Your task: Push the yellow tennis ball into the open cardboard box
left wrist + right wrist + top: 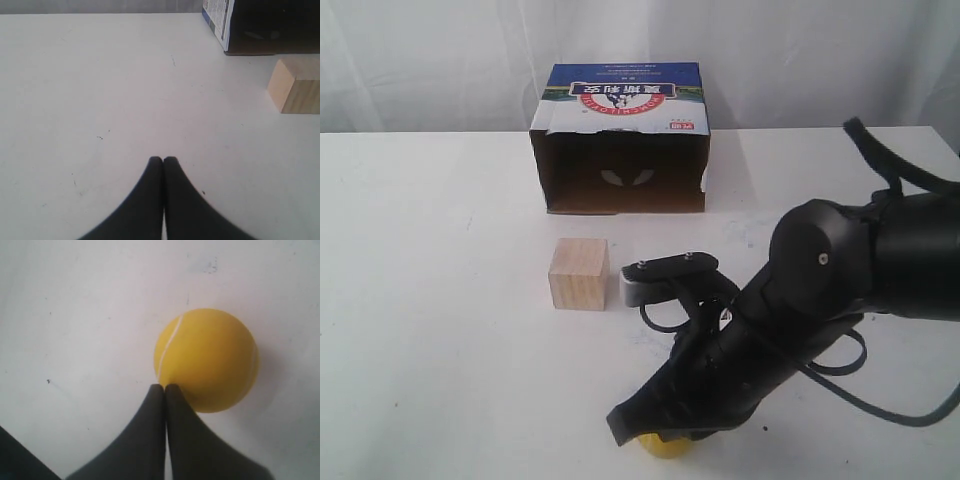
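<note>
Right wrist view: right gripper, jaws together, tips touching the ball, which sits off-centre just ahead. A straight push needs central contact, aimed at the box, clear of the cube.

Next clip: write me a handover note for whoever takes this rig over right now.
Left claw: shut, holding nothing.
Right claw: shut, tips apparently against the yellow tennis ball.
The ball sits at the near edge of the exterior view, well short of the open cardboard box, whose opening faces it. Wooden cube stands in between, slightly left.
Done: contact made.
Left: push the ball into the box, steering past the cube.
</note>
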Controlling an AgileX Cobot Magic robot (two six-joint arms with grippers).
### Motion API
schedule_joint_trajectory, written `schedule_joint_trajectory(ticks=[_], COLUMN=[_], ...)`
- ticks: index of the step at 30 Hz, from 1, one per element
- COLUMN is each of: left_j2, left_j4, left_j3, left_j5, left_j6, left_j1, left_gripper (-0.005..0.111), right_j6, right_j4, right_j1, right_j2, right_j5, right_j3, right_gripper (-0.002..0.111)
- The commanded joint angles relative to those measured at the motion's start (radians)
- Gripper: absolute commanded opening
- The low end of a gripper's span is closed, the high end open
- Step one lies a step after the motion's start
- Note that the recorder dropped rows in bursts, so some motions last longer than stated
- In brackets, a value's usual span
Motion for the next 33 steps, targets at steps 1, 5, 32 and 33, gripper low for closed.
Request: schedule_joint_trajectory(ticks=[1, 5, 32, 33], left_j2=[-0.005, -0.005, -0.005, -0.005], left_j4=[-0.015, -0.015, -0.015, -0.015], left_j3=[0.003, 0.003, 0.003, 0.003], left_j5=[-0.001, -0.001, -0.001, -0.001], left_j6=[-0.001, -0.001, -0.001, -0.001], left_j1=[-0.003, -0.003, -0.003, -0.003], left_gripper=[0.0, 0.0, 0.0, 0.0], right_j6=[0.003, 0.006, 0.27, 0.27], right_j4=[-0.054, -0.097, -0.348, -0.35], right_j1=[0.005, 0.005, 0.01, 0.01], right_j2=[0.002, 0.002, -0.039, -0.039], right_j5=[-0.043, -0.069, -0.054, -0.016], right_j3=[0.002, 0.002, -0.157, -0.152], right_gripper=[0.0, 0.0, 0.0, 0.0])
